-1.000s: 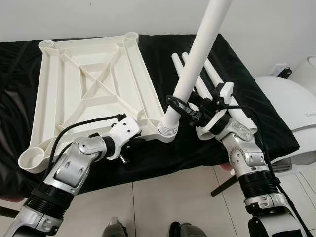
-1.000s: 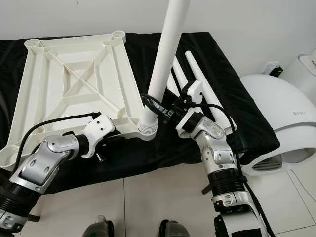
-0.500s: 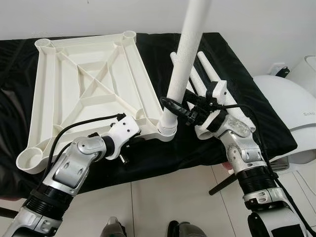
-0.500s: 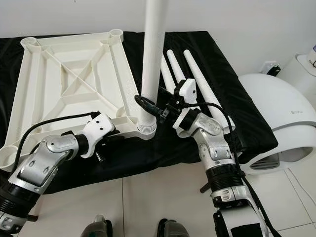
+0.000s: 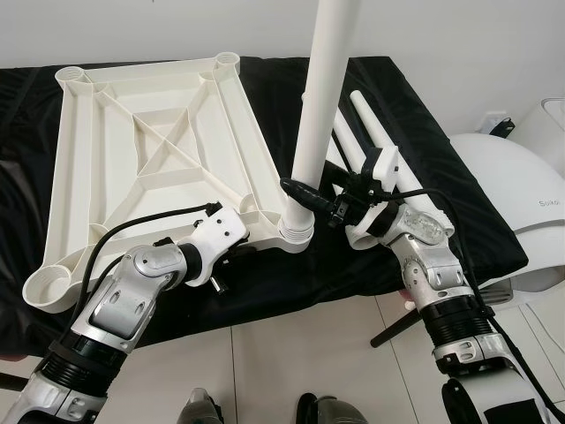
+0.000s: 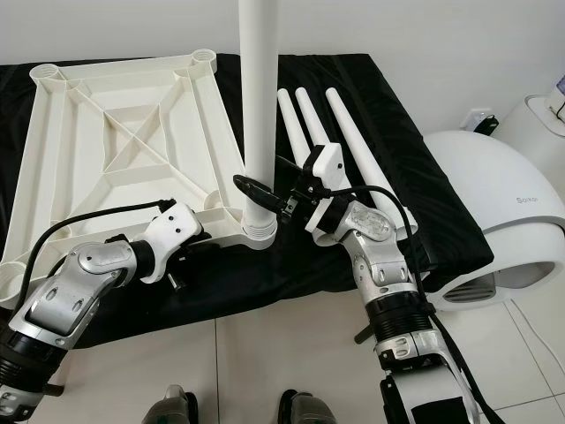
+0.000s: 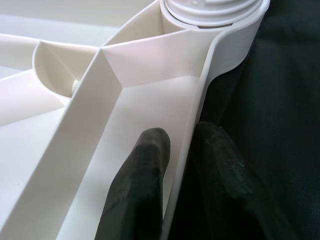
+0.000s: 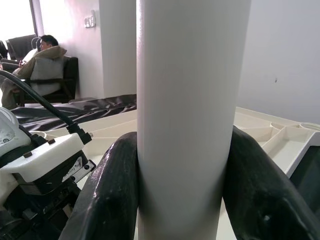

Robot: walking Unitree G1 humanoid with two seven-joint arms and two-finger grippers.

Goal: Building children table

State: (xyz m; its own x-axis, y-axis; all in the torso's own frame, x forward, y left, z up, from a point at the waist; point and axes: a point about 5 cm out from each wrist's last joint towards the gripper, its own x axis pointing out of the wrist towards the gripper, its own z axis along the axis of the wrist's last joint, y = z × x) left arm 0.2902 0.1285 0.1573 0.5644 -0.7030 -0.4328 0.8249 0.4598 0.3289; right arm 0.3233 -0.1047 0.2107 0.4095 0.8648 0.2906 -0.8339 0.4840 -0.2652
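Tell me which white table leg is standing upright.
The leg clamped in the right gripper, seated in the tabletop's near corner socket. The three other legs lie flat on the black cloth beside it.

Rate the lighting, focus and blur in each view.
Head views: evenly lit and sharp, the white tabletop crisp against the black cloth, no motion blur. Left wrist view: the dark fingers up close are soft, the rim clearer. Right wrist view: the leg nearly blank white, bright window glare far behind.
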